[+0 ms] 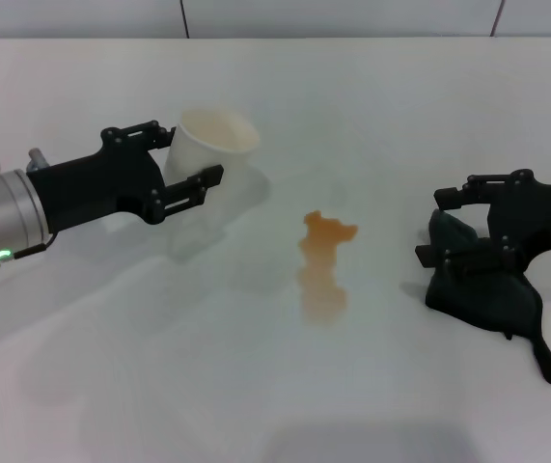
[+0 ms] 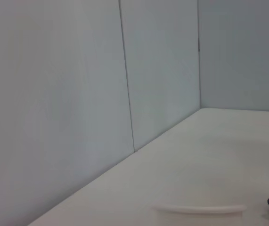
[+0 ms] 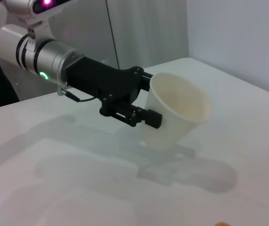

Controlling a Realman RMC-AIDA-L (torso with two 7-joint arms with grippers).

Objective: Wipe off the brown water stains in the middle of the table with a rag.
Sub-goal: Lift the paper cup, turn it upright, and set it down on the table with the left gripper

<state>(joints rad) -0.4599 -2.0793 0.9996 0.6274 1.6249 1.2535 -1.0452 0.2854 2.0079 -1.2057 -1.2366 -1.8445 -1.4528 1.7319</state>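
A: We see the left gripper [image 1: 186, 154] at the upper left of the head view, its fingers clamped on a white paper cup [image 1: 209, 147] that tilts, mouth toward the frame's upper right, lifted off the white table [image 1: 159, 386].

B: We see the same grip in the right wrist view, where one black finger [image 3: 146, 117] presses the side of the cup [image 3: 176, 110] and a shadow lies on the tabletop beneath.

A: The brown water stains [image 1: 323, 260] sit at the centre of the head view, an orange-brown blotch stretching toward the lower edge.

B: At the right edge we find the right gripper [image 1: 463, 227], jaws open above the dark rag [image 1: 482, 289], which rests on the table with its narrow tail trailing toward the lower right corner, well apart from the stains.
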